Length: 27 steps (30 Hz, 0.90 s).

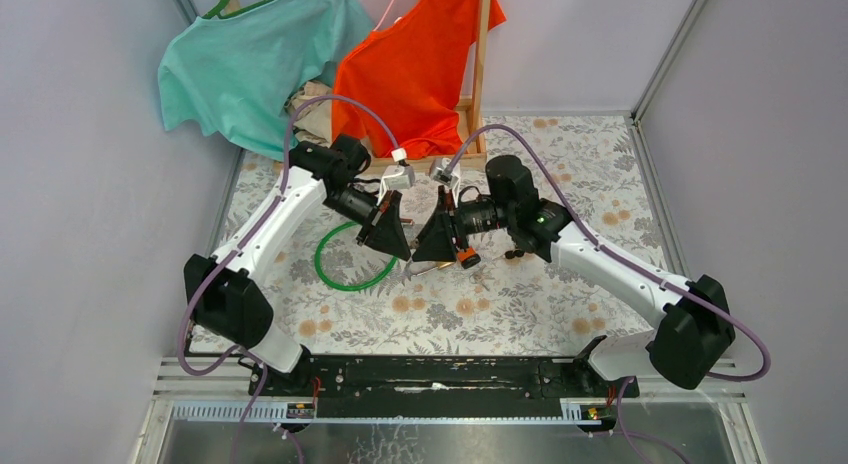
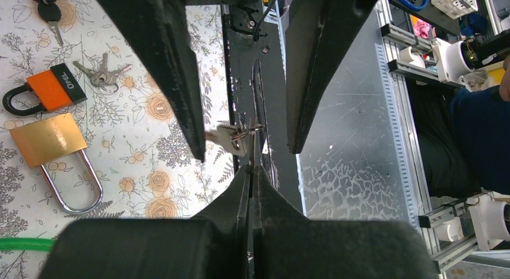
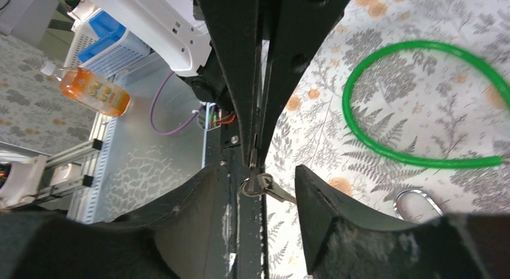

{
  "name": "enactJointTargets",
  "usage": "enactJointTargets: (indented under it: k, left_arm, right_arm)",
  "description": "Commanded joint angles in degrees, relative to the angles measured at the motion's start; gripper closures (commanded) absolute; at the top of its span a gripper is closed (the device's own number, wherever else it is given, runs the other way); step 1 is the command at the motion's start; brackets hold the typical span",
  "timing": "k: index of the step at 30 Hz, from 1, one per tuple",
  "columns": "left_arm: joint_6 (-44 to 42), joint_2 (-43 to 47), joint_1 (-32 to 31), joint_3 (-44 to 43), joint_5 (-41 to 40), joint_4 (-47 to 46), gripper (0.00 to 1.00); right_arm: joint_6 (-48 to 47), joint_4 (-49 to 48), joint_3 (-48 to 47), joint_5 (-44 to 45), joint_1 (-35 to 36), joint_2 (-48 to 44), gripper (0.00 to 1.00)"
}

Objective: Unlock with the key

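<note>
Handover step: left pincer (image 2: 251,166) pinches key (image 2: 236,138) mid-air, right pincer (image 3: 261,178) open around it; next likely right closes, left releases.

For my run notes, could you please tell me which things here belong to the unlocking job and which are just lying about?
Job: bunch of keys in the left gripper; brass padlock; orange padlock, possibly.
Lying about: green hose; loose keys; teal shirt; orange shirt; drink bottle.
</note>
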<state>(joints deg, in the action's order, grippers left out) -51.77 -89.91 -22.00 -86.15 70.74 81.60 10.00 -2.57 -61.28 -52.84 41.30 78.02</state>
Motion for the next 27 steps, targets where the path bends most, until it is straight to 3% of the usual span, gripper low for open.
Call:
enactJointTargets:
  k: [1, 9, 17, 24, 25, 27]
  left_arm:
    - [-0.97, 2.13, -0.59, -0.31, -0.58, 1.63, 1.0]
    - [-2.83, 3.51, -0.8, 0.54, -0.67, 1.56, 1.0]
    - [-2.66, 3.51, -0.97, -0.18, -1.84, 1.63, 1.0]
    - [-2.73, 3.44, -0.94, -0.6, -2.3, 1.63, 1.0]
    - [-2.72, 3.37, -0.94, -0.7, -2.16, 1.63, 1.0]
    - [-2.81, 3.17, -0.99, -0.81, -2.03, 1.63, 1.0]
  right_arm:
    - [-4.82, 2.68, -4.75, 2.59, 0.61, -0.23, 0.4]
    - [-6.78, 5.78, -9.56, -0.85, 0.49, 2.09, 0.43]
    - [-6.18, 6.53, -10.14, -3.02, 0.61, 3.49, 0.71]
    - [-6.89, 7.58, -8.32, -3.59, 0.51, 2.13, 0.71]
    - [-6.72, 7.3, -8.06, -3.54, 0.56, 2.02, 0.75]
    - [-6.38, 6.77, -7.94, -3.18, 0.56, 1.96, 0.98]
